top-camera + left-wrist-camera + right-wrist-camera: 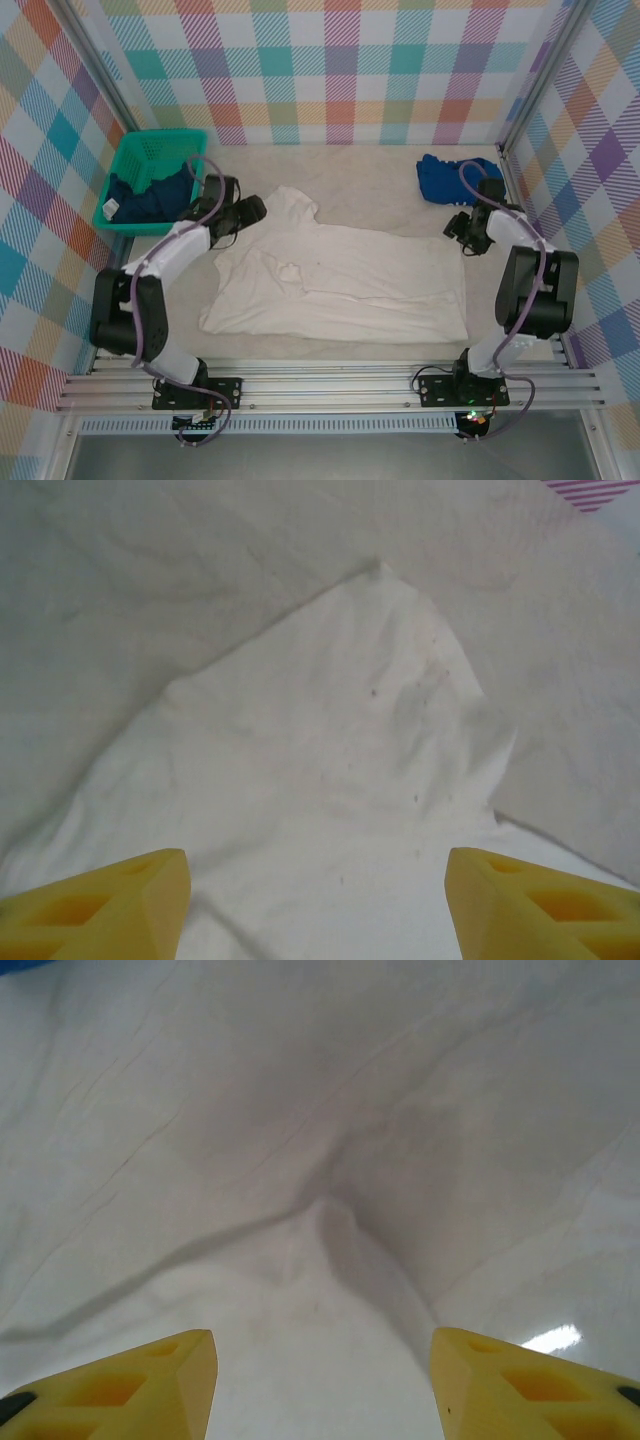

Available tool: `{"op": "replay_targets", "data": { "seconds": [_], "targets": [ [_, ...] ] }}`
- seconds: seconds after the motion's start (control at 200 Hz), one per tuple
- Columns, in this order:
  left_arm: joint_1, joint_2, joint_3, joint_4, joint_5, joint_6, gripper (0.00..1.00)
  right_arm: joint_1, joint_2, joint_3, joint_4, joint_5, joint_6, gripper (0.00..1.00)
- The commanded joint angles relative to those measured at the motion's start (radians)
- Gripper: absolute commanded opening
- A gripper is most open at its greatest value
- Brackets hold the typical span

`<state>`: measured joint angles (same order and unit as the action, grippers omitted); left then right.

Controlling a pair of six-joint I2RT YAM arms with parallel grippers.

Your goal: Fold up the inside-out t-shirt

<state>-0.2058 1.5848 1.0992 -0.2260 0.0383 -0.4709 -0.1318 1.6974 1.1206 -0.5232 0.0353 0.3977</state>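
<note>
Beige table holds the inside-out t-shirt, left claw and right claw both released

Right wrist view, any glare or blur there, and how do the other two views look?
Right wrist view: one small glare patch at lower right, the t-shirt soft and low in contrast. Left wrist view: even light, no glare, the yellow fingers slightly blurred. Top external view: sharp, evenly lit, only faint shadows.

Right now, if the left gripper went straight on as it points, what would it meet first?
Probably the inside-out t-shirt: its pointed flap lies ahead of the left gripper; depth unclear.
</note>
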Motion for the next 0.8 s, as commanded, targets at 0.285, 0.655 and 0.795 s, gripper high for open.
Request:
{"op": "replay_targets", "data": {
  "seconds": [0.285,0.655,0.795],
  "targets": [
    [0.03,0.331,0.322,-0.07,0.025,0.132,0.69,0.005,0.211,0.151,-0.004,-0.001,-0.049,0.4],
    [0.037,0.758,0.843,-0.292,0.202,0.262,0.73,0.006,0.24,0.158,0.012,-0.021,-0.091,0.1],
    [0.029,0.898,1.044,-0.38,0.232,0.268,0.75,0.008,0.239,0.153,0.02,-0.039,-0.096,0.09]
  ]
}}
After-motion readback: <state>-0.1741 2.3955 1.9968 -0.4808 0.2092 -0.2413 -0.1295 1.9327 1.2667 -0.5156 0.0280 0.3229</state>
